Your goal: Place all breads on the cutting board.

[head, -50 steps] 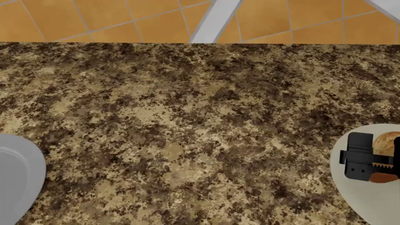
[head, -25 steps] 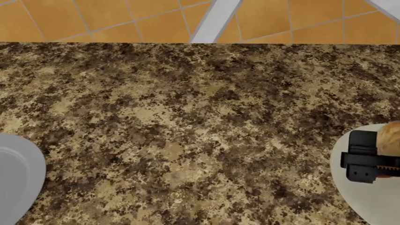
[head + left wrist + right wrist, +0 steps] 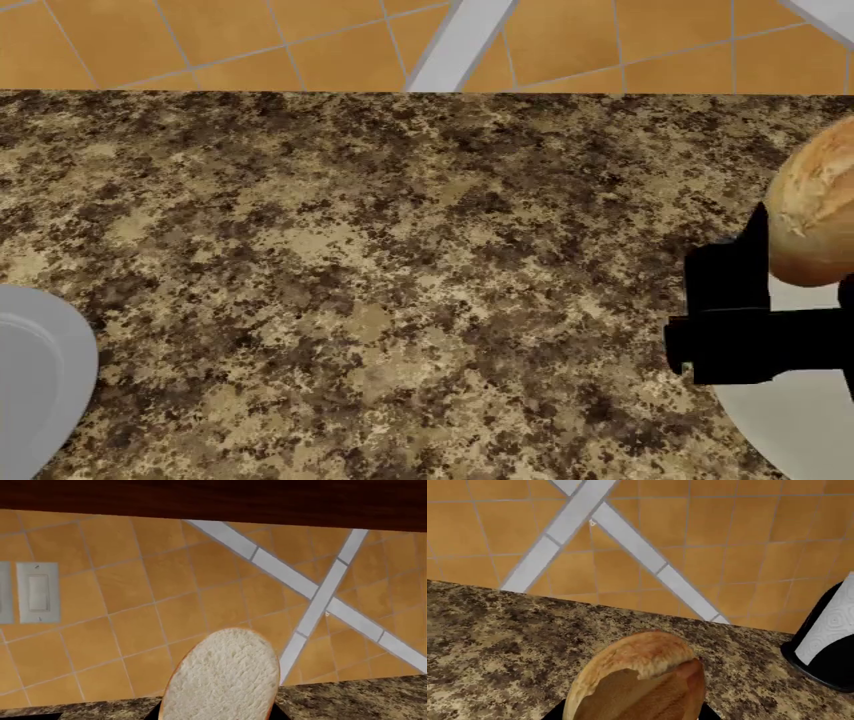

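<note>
Loaf, light but crushable with a rounded crust, is clamped across its middle by the right gripper at 3 o'clock; chunk is held by the left gripper.

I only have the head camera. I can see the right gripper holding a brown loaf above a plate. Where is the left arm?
Observer: The left wrist view shows the left gripper holding the cut chunk up before the tiled wall.
Operator: Anything near the right arm that I can't see?
Observer: A paper towel roll stands on the counter, off to one side of the loaf.
Operator: Any cutting board?
Observer: None in any view. The left wrist view adds only a light switch.
</note>
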### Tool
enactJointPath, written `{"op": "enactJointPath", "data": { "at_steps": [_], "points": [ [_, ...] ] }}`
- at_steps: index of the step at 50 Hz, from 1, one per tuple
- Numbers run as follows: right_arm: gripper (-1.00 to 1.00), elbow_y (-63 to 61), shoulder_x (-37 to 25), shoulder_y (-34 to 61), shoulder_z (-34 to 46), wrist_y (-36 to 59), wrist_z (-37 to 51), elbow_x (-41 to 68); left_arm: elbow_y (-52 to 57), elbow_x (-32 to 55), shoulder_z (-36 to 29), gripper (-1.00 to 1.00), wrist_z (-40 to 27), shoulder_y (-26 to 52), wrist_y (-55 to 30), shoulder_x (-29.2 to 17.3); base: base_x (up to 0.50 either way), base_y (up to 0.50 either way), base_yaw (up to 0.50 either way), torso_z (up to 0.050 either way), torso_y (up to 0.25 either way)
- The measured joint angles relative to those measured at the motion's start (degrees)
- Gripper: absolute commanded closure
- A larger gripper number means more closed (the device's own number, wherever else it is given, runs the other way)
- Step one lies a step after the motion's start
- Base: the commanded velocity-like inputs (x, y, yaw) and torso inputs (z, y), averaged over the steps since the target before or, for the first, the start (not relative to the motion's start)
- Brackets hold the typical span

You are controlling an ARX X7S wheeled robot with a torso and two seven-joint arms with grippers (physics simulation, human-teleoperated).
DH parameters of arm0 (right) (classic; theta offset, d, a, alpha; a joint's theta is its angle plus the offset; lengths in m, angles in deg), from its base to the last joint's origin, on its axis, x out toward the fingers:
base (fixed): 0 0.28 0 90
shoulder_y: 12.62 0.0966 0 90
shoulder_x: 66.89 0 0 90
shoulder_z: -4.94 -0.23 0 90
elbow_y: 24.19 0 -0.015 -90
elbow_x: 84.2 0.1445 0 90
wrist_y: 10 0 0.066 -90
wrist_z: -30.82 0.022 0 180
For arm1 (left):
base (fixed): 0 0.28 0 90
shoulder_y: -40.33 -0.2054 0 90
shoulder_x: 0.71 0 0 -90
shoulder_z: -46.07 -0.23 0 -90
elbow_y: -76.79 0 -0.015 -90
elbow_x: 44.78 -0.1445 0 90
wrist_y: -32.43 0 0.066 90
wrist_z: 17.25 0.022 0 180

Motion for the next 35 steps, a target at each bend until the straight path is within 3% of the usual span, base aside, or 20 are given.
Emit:
{"op": "enactJointPath", "data": {
  "at_steps": [9,21,25,35],
  "points": [
    [1.0,-9.9,0.3,4.2,2.0,-4.2,9.6,4.9,0.0,-0.2,-0.2,1.0,-0.5,-0.5,1.1,0.0,0.0,0.0,0.0,0.0,0.0],
    [1.0,-20.6,-3.8,19.4,20.2,-16.3,15.4,4.9,0.0,-0.4,-0.5,1.0,-0.8,-1.3,2.9,-0.7,0.0,0.0,0.0,0.0,0.0],
    [1.0,-22.2,-5.4,18.4,16.7,-15.9,16.3,6.2,0.3,-0.5,-0.6,1.0,-1.1,-1.5,3.6,-1.1,0.0,0.0,0.0,0.0,0.0],
    [1.0,-24.4,-6.9,10.7,-0.3,-9.0,17.3,9.8,1.1,-0.5,-0.1,1.0,-2.0,-1.3,3.9,-1.6,0.0,0.5,0.0,0.0,0.0]
  ]
}}
